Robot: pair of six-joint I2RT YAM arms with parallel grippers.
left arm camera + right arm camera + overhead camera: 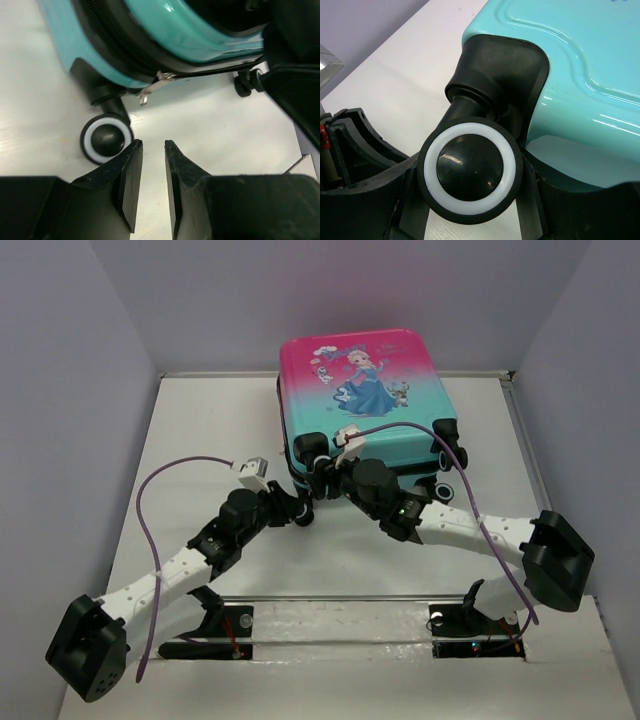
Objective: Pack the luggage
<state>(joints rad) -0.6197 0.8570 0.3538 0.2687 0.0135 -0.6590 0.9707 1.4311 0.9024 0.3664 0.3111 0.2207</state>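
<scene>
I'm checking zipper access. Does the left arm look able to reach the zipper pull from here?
Probably yes: the zipper pull hangs just ahead of the left end effector, whose fingers are apart, and nothing stands between them.

White table [200,420], closed pink-to-teal luggage [365,400] flat at its far middle.
</scene>
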